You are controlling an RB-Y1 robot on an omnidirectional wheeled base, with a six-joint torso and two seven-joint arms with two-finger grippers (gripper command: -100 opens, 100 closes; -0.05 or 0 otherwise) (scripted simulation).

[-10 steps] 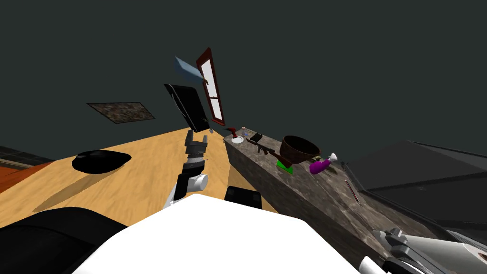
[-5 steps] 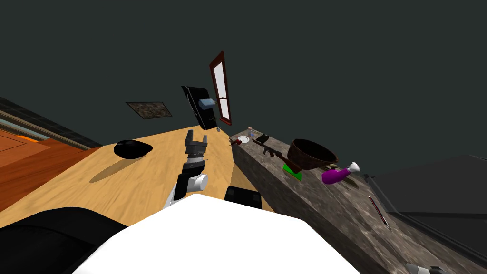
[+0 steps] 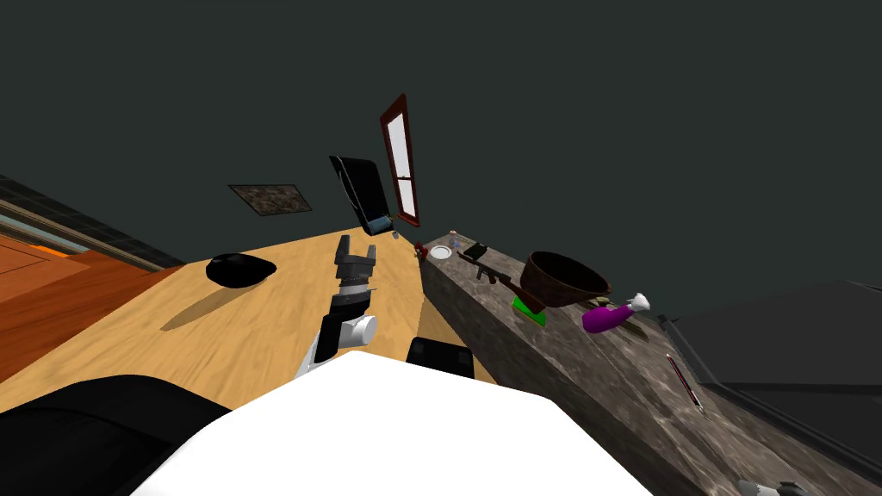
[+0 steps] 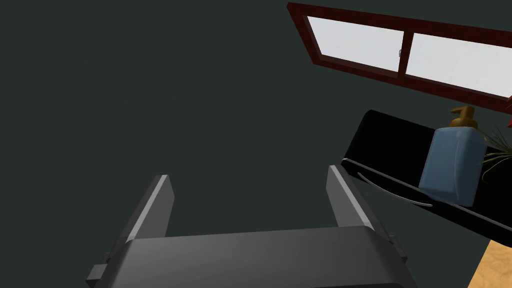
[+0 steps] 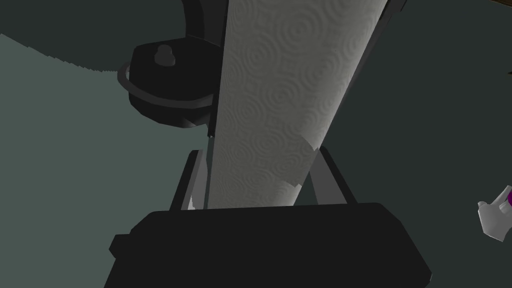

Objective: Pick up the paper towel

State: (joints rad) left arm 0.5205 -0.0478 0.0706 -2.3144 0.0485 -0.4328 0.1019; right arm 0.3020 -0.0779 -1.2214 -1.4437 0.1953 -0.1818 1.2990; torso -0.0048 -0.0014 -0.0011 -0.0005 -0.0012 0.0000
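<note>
A grey-white embossed paper towel roll (image 5: 285,100) stands between my right gripper's fingers. My right gripper (image 5: 260,160) is shut on it, one finger (image 5: 194,172) pressed to each side near the roll's end. The rest of the roll runs on past the fingertips. In the head view my right arm (image 3: 758,488) sits low at the right, beside the counter. My left gripper (image 3: 355,250) is held out over the tan wooden surface, open (image 4: 250,200) with nothing between its fingers.
A long stone counter (image 3: 551,370) runs along my right, carrying a brown bowl (image 3: 564,277), a purple bottle (image 3: 607,317), a dark toy rifle (image 3: 487,271), a white plate (image 3: 441,252) and a red pen (image 3: 680,379). A black lidded pot (image 5: 167,95) sits just behind the roll. A blue soap bottle (image 4: 452,165) rests ahead of the left gripper.
My head view swung during the first half second, then held still. My right arm sank toward the lower right corner. The blue bottle dropped from mid-air down to the black object by the window.
</note>
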